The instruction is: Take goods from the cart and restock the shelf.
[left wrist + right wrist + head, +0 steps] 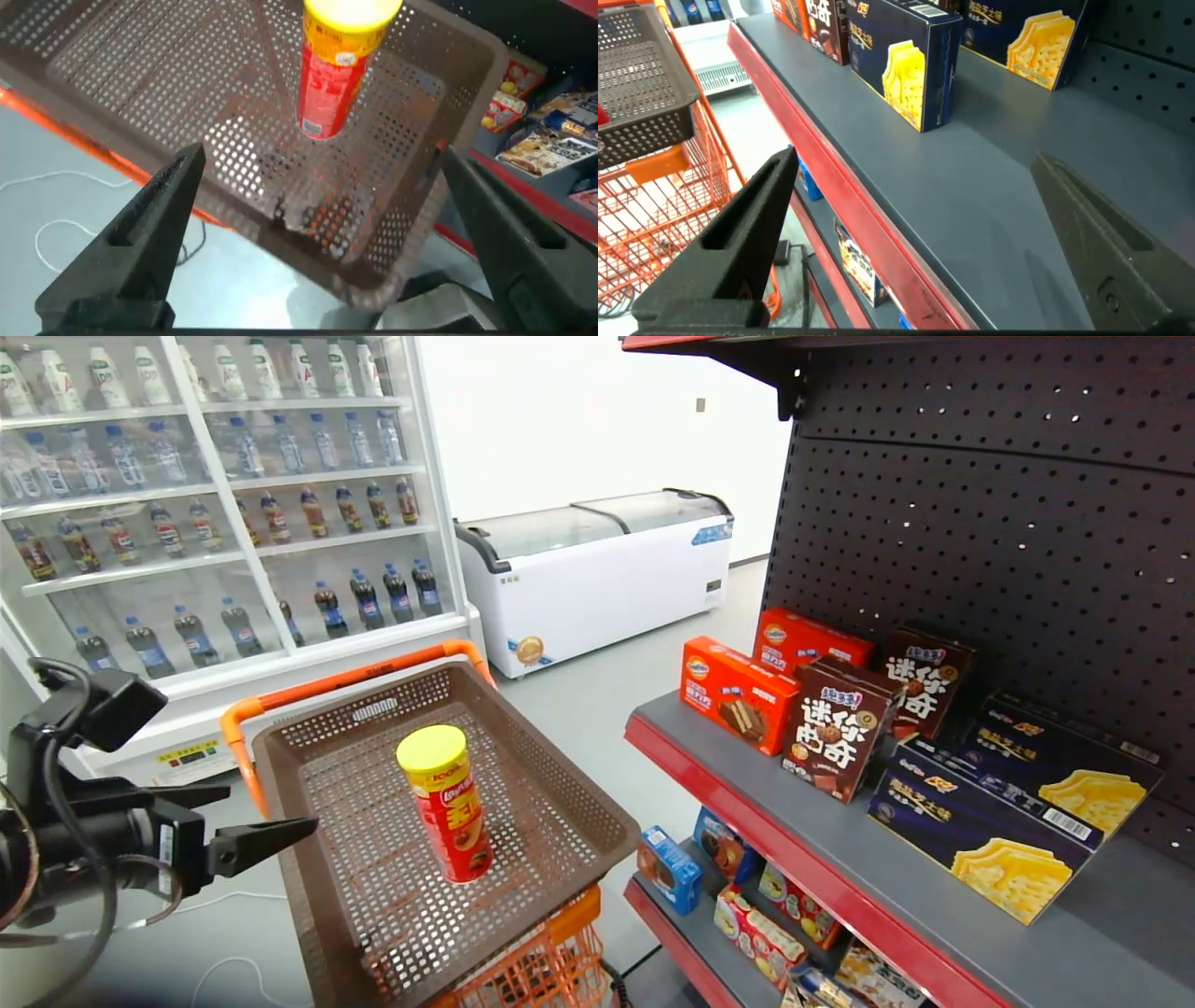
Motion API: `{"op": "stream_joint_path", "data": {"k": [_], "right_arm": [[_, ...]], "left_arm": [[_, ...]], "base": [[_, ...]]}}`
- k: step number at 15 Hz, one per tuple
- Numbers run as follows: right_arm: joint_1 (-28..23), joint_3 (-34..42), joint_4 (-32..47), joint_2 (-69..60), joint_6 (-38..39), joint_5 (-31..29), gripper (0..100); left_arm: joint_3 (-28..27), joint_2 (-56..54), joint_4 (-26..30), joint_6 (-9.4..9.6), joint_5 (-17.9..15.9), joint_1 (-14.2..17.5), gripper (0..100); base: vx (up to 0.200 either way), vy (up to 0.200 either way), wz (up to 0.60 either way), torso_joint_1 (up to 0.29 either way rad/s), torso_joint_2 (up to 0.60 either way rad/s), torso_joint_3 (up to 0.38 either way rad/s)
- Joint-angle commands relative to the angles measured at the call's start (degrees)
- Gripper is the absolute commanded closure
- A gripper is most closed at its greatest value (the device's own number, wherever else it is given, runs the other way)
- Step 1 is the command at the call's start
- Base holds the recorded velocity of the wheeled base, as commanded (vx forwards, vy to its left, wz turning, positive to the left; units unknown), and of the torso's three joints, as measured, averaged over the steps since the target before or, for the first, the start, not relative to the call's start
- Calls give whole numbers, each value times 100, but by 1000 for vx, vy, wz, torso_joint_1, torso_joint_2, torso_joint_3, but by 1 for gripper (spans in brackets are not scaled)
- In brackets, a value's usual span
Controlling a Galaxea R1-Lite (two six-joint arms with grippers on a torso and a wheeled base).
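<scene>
Can: I see it upright in basket.
Left claw: released, beside basket.
Right claw: released, beyond basket, over shelf.

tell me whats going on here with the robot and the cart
A robot is set to restock the grey shelf from the orange cart. One red can with a yellow lid stands upright in the cart's brown basket, not yet picked up. The left gripper hovers at the basket's edge, jaws open and empty. The right gripper hangs over the shelf near the boxed snacks, also open.
</scene>
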Motion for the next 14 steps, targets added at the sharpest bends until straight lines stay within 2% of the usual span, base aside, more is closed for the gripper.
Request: {"op": "stream_joint_path", "data": {"k": [1, 4, 7, 14], "right_arm": [[0, 0, -2, 6, 2, 2, 0], [0, 0, -2, 6, 2, 2, 0], [0, 0, -2, 6, 2, 2, 0], [0, 0, -2, 6, 2, 2, 0]], "left_arm": [[73, 1056, -729, -23, 8, -272, 0], [179, 1539, -1476, -5, 52, -632, 0], [196, 2128, -2232, -23, 237, -1054, 0], [179, 3192, -3331, -40, 316, -1265, 0]], "base": [[0, 0, 0, 0, 0, 0], [0, 0, 0, 0, 0, 0], [0, 0, 0, 0, 0, 0], [0, 0, 0, 0, 0, 0]]}}
